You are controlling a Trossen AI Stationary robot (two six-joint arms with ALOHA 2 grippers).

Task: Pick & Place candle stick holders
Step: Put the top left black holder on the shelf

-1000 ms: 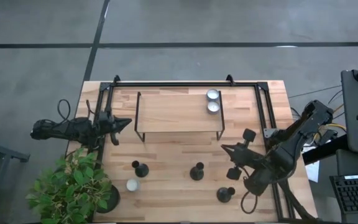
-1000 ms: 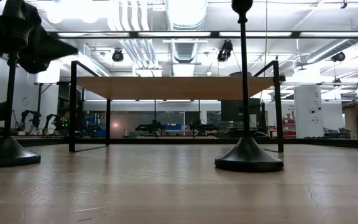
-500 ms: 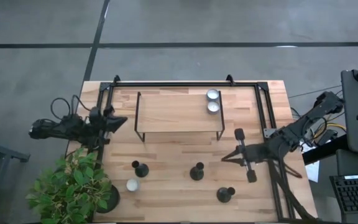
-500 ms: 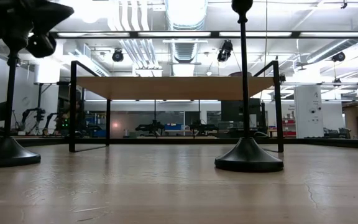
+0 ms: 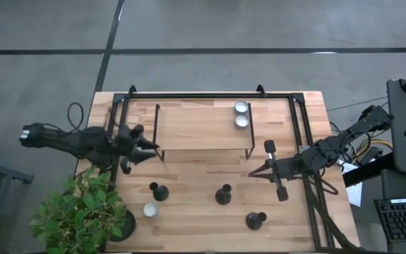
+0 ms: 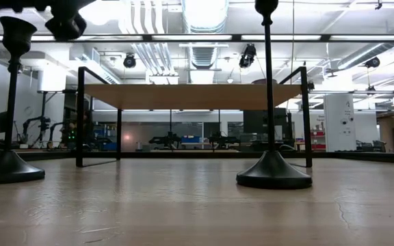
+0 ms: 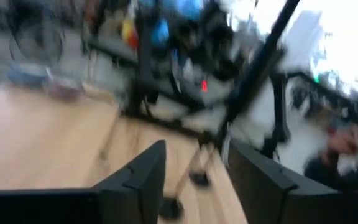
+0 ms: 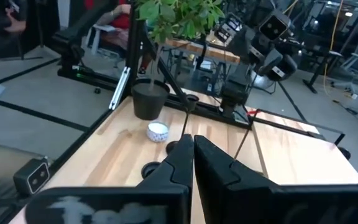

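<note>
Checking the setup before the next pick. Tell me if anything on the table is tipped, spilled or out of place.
Nothing stands out. The three black candle stick holders stand upright on the table, two silver cups sit on the shelf, and a third cup rests beside the potted plant.

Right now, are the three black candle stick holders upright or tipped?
All upright: the three black candle stick holders sit on their round bases in the high view; the low view shows two stems vertical.
</note>
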